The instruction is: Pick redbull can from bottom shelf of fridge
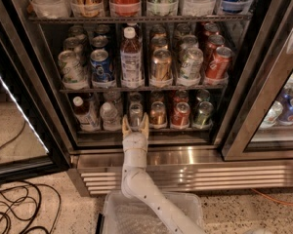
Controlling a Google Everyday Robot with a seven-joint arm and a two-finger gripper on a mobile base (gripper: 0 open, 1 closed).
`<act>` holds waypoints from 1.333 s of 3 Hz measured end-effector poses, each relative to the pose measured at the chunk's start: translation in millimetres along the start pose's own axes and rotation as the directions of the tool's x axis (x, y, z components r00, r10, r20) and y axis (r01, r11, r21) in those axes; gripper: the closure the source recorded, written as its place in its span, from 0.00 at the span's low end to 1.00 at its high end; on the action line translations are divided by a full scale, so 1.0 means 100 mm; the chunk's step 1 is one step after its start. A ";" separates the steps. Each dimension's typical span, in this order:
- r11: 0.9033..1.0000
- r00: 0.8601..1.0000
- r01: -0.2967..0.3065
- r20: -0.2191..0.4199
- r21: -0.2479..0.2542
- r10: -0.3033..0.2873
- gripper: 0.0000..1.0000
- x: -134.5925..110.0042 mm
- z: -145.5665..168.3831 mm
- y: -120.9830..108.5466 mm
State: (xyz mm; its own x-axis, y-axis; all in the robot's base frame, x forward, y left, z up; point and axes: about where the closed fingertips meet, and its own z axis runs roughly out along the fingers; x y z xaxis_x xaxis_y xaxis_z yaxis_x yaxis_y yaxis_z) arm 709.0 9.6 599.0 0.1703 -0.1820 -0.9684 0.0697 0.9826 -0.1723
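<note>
The fridge [151, 152] stands open in front of me, its dark racks full of drinks. On the bottom shelf [146, 129] the slim silvery redbull can [136, 114] sits third from the left, between a clear bottle [110, 116] and a gold-copper can [157, 114]. My gripper [136, 123] reaches up from below on a white arm. It is open, its two tan fingers rising either side of the redbull can's lower part, at the shelf's front edge. The can's base is hidden behind the fingers.
A red can [180, 115] and a green can [202, 114] stand further right on the same shelf, a white-capped bottle [81, 113] at the left. The taller rack [141, 87] hangs just above. The ribbed steel grille [195, 175] lies below; cables [14, 211] trail on the floor.
</note>
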 end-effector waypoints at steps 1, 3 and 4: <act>1.000 1.000 0.010 -0.004 0.007 -0.010 0.40 0.04 0.03 -0.03; 1.000 1.000 0.019 0.003 -0.005 -0.019 0.83 0.08 0.04 -0.07; 1.000 1.000 0.012 0.018 -0.026 -0.012 1.00 0.06 0.01 -0.08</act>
State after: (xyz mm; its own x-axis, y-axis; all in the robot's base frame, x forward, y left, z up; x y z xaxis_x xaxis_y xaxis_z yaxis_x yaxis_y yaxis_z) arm 710.1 0.8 594.4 0.1871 -0.1944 -0.9629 0.0460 0.9809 -0.1891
